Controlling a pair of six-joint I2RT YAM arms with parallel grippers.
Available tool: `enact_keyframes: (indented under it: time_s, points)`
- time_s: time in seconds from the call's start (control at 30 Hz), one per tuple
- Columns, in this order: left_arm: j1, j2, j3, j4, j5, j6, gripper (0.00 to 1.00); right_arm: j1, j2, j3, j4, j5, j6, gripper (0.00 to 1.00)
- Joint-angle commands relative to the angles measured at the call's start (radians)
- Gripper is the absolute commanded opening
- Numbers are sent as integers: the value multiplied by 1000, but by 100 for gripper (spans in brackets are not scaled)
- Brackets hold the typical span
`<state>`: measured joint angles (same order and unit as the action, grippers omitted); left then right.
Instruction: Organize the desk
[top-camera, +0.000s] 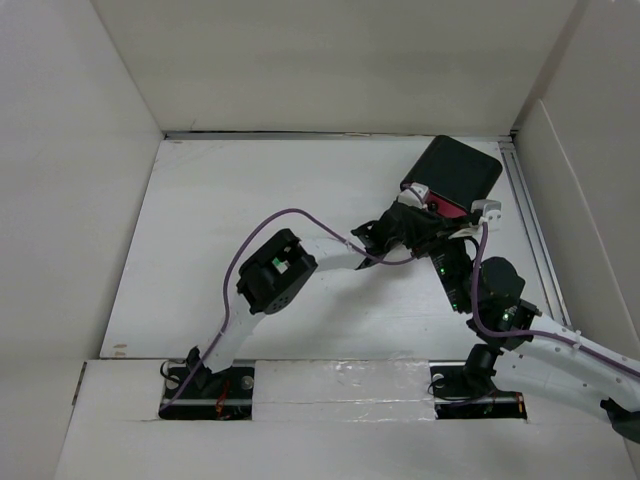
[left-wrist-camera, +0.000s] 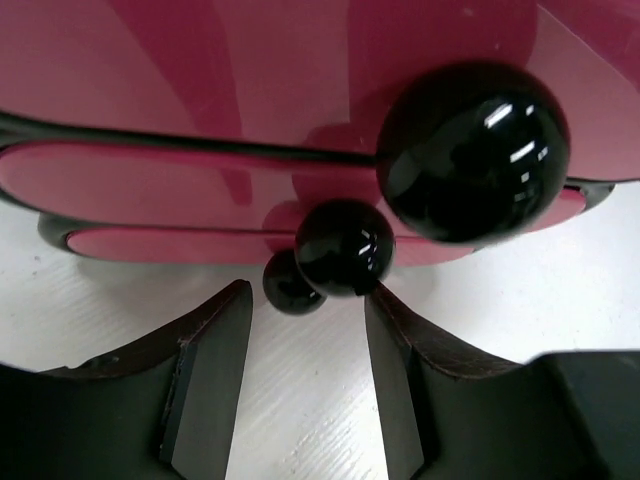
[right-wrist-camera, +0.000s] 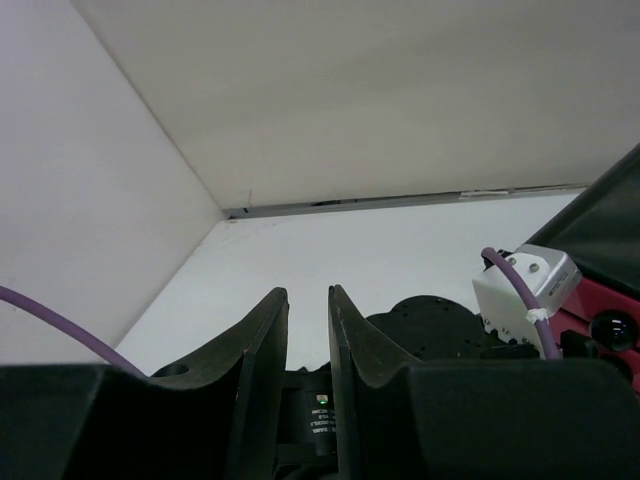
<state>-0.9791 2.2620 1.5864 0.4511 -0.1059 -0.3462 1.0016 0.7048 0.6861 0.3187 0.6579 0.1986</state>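
Note:
The desk (top-camera: 250, 220) is a wide white top. At its back right stands a black box (top-camera: 462, 165) with pink drawers (left-wrist-camera: 200, 190), each with a black ball knob. My left gripper (left-wrist-camera: 308, 290) is open just in front of the drawers. The middle knob (left-wrist-camera: 343, 247) lies at its fingertips, close to the right finger, with a gap on the left. A large knob (left-wrist-camera: 470, 150) is above and a small knob (left-wrist-camera: 290, 283) below. My right gripper (right-wrist-camera: 308, 292) is open by a narrow gap, empty, above the left arm's wrist and beside the box.
White walls enclose the desk (right-wrist-camera: 380, 250) on three sides. The left arm's white camera (right-wrist-camera: 525, 285) with its purple cable sits close to the right gripper's right side. Both arms crowd the box's front (top-camera: 430, 205). A metal rail (top-camera: 530, 230) runs along the right edge.

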Motion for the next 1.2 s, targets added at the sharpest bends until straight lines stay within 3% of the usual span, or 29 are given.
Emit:
enact_keyframes:
  time_s: [0.0,0.4,0.7,0.8,0.97,1.17]
  points:
    - [3,22,75,-12,5,21,45,-1,-5,32,36,3,-5,29]
    - [3,83,156,-77,-48,42,51,-1,-5,29,40,6,-5,30]
    - [3,110,168,-43,-46,55,48,-1,7,33,39,5,-7,30]
    - [3,123,193,-55,-29,67,44,-1,9,29,42,9,-7,30]
    - [3,105,173,-49,-17,70,21,-1,7,29,42,14,-8,30]
    - [3,36,66,-9,-5,65,12,-1,24,33,46,12,-10,30]
